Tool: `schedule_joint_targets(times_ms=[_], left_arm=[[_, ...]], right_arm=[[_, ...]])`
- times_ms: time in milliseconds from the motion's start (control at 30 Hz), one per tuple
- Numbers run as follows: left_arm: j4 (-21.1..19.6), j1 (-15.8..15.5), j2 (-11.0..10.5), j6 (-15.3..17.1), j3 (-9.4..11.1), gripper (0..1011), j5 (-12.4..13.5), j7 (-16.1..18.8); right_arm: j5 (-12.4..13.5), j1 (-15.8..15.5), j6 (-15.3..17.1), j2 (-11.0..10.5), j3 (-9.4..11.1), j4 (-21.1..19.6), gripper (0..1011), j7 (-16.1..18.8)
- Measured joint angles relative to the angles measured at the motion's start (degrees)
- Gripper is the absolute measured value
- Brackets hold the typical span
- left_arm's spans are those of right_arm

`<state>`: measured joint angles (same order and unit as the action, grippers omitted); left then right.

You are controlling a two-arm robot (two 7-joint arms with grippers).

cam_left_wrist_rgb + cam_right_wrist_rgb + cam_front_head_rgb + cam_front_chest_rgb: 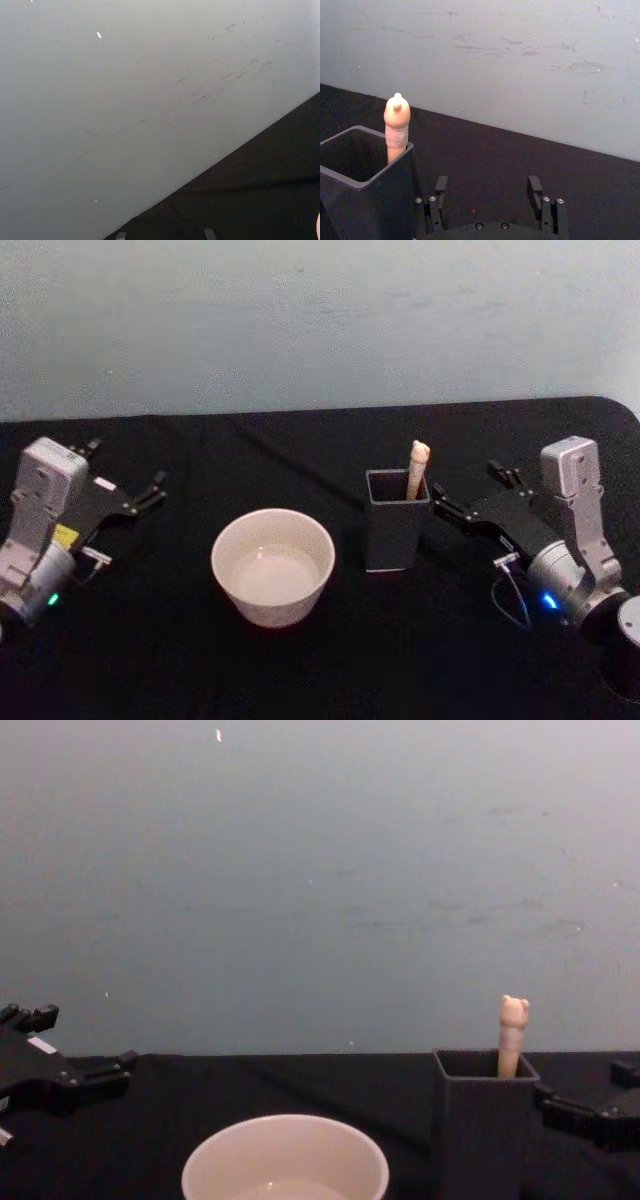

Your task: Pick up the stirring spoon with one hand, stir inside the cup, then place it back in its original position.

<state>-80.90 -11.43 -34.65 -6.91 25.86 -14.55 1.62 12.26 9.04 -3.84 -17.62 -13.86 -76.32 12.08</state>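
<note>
Matte black worktop point(300, 670), nearest item: one round cream-white cup point(272, 565), smooth with a thin rim and a pale wet-looking floor. Just beside it on the right, one dark grey square-sectioned holder point(396, 520), upright, with the stirring spoon point(417, 469) standing in its rear right corner, beige bear-head handle above the rim; right end effector point(461, 499) close beside the holder, fingers spread wide and empty, left end effector point(125, 490) well apart at the left edge, likewise spread. Behind: plain pale grey-blue wall point(320, 870), faintly scuffed.
</note>
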Motion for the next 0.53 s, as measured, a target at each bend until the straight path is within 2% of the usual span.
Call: schedule_joint_targets(times_ms=[533], left_arm=[[0.00, 0.00, 0.00, 0.00, 0.00, 1001, 0.00, 0.00]], right_arm=[[0.00, 0.00, 0.00, 0.00, 0.00, 0.00, 1002, 0.00]])
